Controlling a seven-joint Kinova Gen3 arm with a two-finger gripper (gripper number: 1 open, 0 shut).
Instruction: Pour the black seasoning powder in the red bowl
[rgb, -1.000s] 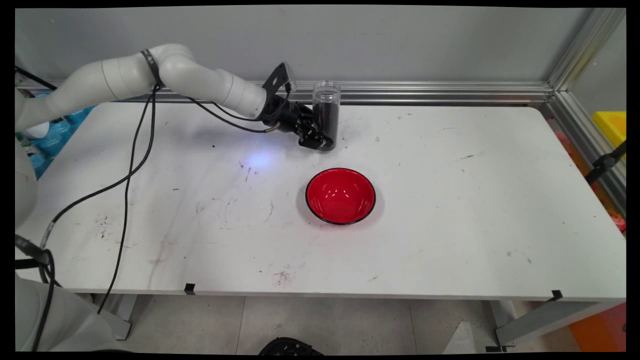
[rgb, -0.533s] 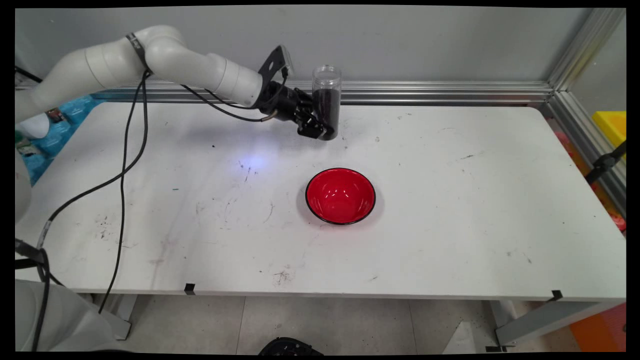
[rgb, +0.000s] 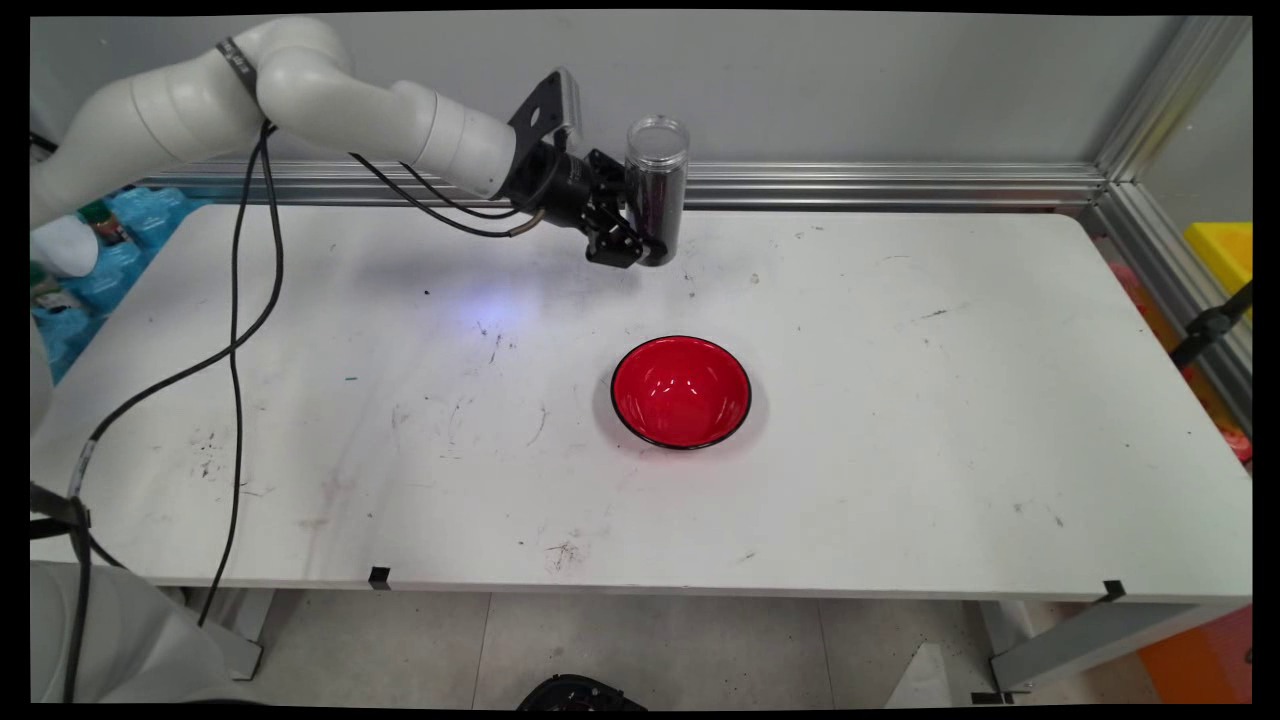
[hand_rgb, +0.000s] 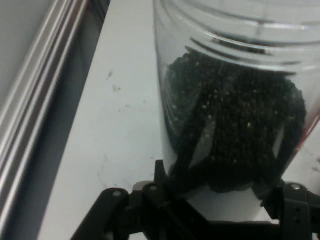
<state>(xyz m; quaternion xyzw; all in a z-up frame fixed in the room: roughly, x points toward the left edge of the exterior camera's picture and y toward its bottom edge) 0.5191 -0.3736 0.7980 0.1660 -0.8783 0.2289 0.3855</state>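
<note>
Over the far middle of the table, the black two-finger gripper (rgb: 640, 245) is clamping the lower part of a clear plastic cylindrical jar (rgb: 656, 190), its fingers pressing on either side of the wall. The jar is hanging clear of the white table (rgb: 900, 420), upright with a slight tilt, its open mouth facing up and a little toward the camera. It is holding a dark, fine-grained filling that is reaching most of the way up, leaving a transparent band under the ridged, threaded rim. In the hand view the jar (hand_rgb: 235, 100) is filling most of the picture, the grains looking black with a few pale specks; the gripper's (hand_rgb: 210, 200) linkage is rising from the bottom edge, and the fingertips are showing only dimly through the plastic. The jar's base is showing just beside the fingertip in the main view. Nearer the camera, well apart from the jar, a glossy red round bowl with a black rim (rgb: 681, 391) is sitting on the scuffed, smudged tabletop. Black cables (rgb: 240, 330) are drooping from the white arm (rgb: 330, 100) at the left.
</note>
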